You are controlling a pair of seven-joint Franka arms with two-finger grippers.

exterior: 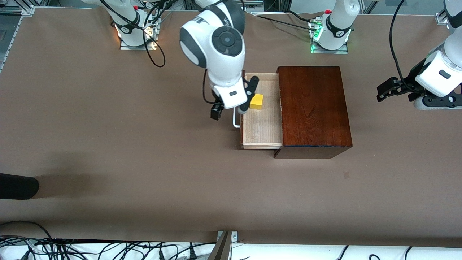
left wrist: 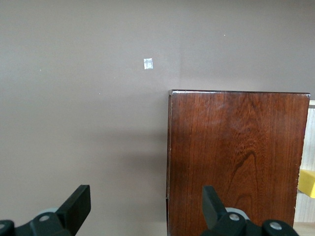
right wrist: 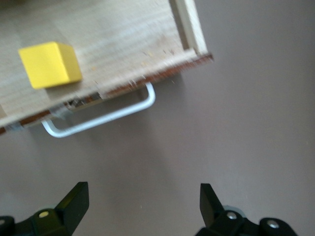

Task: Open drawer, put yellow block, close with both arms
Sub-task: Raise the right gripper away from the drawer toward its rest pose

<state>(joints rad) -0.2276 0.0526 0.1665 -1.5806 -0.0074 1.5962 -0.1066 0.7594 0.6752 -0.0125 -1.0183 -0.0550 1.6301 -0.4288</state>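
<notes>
The small bright-yellow cube point(exterior: 256, 101) is seen resting in the pulled-out pale-wood drawer point(exterior: 262, 130). The right gripper point(exterior: 234, 96) is held spread wide and empty over the drawer's white U-shaped handle point(right wrist: 101, 116); the left gripper point(exterior: 397, 90) waits, spread wide and empty, at its end of the table.

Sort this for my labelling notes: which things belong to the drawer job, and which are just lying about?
Job:
drawer, pulled open from wooden box
yellow block, lying in drawer
right gripper, open, over drawer handle
left gripper, open, waiting at the left arm's table end

Lying about:
small pale tag on table
</notes>
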